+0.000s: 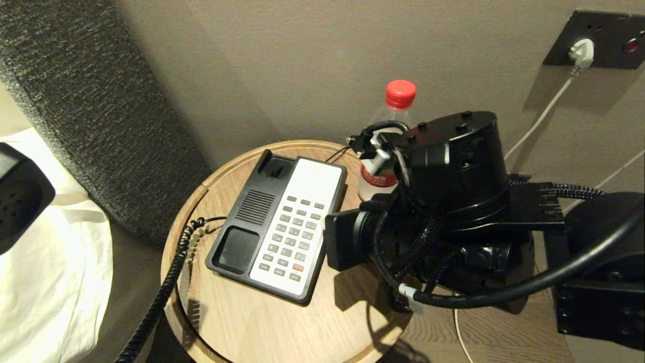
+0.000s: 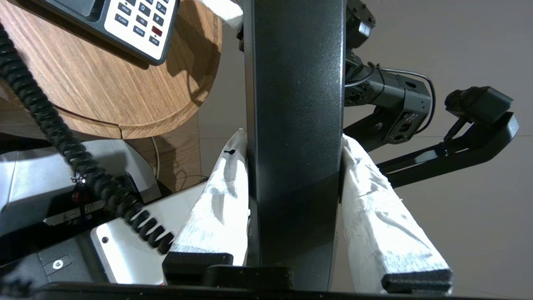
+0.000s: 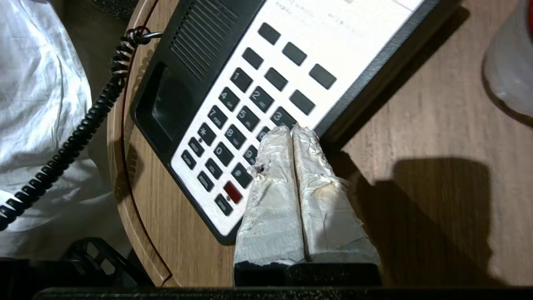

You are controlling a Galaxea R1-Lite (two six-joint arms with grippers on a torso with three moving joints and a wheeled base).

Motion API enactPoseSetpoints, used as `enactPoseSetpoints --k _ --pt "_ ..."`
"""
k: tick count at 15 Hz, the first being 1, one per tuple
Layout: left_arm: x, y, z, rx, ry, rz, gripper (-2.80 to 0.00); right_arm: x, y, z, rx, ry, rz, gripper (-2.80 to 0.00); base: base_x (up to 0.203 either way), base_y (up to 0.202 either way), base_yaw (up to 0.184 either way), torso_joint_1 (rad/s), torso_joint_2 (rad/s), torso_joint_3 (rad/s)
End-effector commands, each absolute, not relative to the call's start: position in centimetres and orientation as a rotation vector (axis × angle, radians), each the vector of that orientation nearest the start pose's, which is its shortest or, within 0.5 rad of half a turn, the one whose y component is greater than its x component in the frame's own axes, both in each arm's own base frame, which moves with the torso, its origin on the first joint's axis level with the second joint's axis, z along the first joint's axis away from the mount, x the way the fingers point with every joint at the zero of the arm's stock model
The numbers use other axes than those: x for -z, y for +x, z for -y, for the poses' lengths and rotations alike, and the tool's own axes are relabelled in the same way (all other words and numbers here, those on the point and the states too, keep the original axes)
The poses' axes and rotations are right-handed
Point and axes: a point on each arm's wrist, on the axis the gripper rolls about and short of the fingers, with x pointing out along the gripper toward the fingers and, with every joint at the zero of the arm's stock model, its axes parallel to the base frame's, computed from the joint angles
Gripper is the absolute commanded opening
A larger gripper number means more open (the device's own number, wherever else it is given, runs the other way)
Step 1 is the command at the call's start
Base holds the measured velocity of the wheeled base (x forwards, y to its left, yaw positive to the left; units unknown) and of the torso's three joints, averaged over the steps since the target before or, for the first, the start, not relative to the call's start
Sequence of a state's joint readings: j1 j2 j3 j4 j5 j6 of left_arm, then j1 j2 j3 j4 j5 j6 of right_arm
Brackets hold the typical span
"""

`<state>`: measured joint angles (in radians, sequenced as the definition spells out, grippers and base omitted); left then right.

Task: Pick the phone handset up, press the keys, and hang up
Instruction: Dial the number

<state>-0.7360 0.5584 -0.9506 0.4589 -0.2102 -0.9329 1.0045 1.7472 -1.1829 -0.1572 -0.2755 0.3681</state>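
Observation:
The black phone handset [image 2: 293, 83] is lifted off the base, and my left gripper [image 2: 293, 137] is shut on it, a white-wrapped finger on each side. One end of the handset [image 1: 20, 196] shows at the far left of the head view, over the bed. Its coiled cord [image 1: 161, 297] hangs down past the table's edge. The phone base [image 1: 282, 227] lies on the round wooden table [image 1: 242, 322] with an empty cradle. My right gripper [image 3: 291, 130] is shut, its tips just above the right edge of the keys [image 3: 233, 125], near the 3 and 6. The right arm [image 1: 443, 201] hides those fingers in the head view.
A water bottle with a red cap [image 1: 398, 126] stands behind the right arm, close to the phone's far right corner. White bedding [image 1: 50, 282] and a dark padded headboard [image 1: 101, 101] are to the left. A wall socket with a white plug [image 1: 582, 50] is at the upper right.

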Motion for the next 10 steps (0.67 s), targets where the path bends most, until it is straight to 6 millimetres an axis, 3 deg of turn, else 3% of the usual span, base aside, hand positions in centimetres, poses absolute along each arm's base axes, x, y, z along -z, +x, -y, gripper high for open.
enactPoseSetpoints --k 1,7,10 --pt "-28.5 -2.0 -1.2 0.841 -0.846 -0.505 -2.80 -21.9 19.0 -28.9 -0.640 0.092 -0.467 -2.80 0.000 0.000 0.000 0.000 0.00 0.000" --pt "-28.1 -2.1 -1.3 0.840 -0.845 -0.506 -2.80 -20.5 20.6 -31.2 -0.632 0.078 -0.479 -2.80 0.000 0.000 0.000 0.000 0.00 0.000" --pt "-27.9 -2.4 -1.5 0.844 -0.848 -0.501 -2.80 -20.6 21.1 -30.7 -0.615 0.070 -0.475 -2.80 0.000 0.000 0.000 0.000 0.00 0.000"
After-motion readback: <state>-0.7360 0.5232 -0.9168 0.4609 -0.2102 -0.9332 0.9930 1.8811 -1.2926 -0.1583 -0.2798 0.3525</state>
